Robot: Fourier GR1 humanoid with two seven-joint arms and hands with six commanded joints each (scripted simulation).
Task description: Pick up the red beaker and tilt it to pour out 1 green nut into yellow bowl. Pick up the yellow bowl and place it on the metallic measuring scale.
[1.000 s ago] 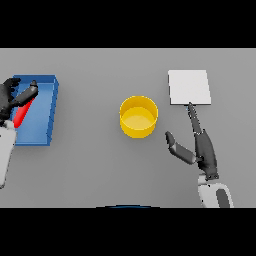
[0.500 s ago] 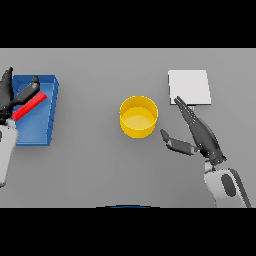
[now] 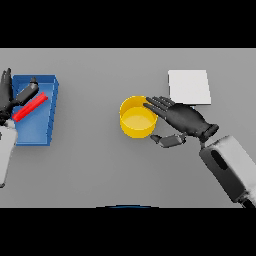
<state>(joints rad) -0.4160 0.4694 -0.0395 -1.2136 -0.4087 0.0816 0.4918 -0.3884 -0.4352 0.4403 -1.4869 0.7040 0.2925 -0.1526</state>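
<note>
A: Where does the yellow bowl [image 3: 137,117] stand?

B: Mid-table, near the metallic scale [image 3: 189,87]. The right hand [image 3: 181,120], fingers spread, reaches its rim.

A: How should it handle?

B: Probably light, rigid and smooth; a grip across the wall suits. The left hand [image 3: 7,100] has let go of the red beaker [image 3: 30,107] in the blue tray [image 3: 41,131].

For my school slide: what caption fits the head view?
Right hand reaches the yellow bowl; left hand has let go of the red beaker.

Yellow bowl [image 3: 137,118], round, upright, mid-desk, red beaker [image 3: 30,108], slim, lying tilted in blue tray, square white scale [image 3: 189,87], flat, far right.
</note>
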